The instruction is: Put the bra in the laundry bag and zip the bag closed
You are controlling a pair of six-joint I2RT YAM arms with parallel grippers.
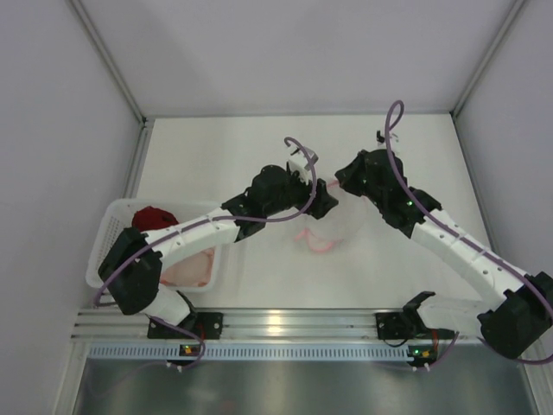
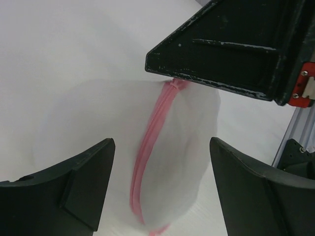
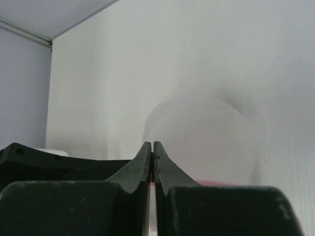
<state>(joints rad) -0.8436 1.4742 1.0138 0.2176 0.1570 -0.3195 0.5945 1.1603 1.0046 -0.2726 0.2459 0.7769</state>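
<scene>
The laundry bag (image 1: pixel 356 221), white mesh with a pink zip rim (image 1: pixel 316 243), hangs from my right gripper over mid-table. In the left wrist view the bag (image 2: pixel 194 147) hangs bulged, its pink zip (image 2: pixel 150 132) running up to the right gripper's fingers. My right gripper (image 1: pixel 342 181) is shut, pinching pink zip material at the bag's top (image 3: pixel 153 147); the bag's dome (image 3: pixel 206 132) shows beyond it. My left gripper (image 1: pixel 323 206) is open, its jaws straddling the bag (image 2: pixel 161 142) without touching. A pale pink bra (image 1: pixel 190 270) lies in the basket. I cannot tell what is inside the bag.
A white perforated basket (image 1: pixel 105 240) stands at the left front and also holds a dark red bra (image 1: pixel 154 216). Walls close the table at the back and both sides. An aluminium rail (image 1: pixel 285 327) runs along the near edge.
</scene>
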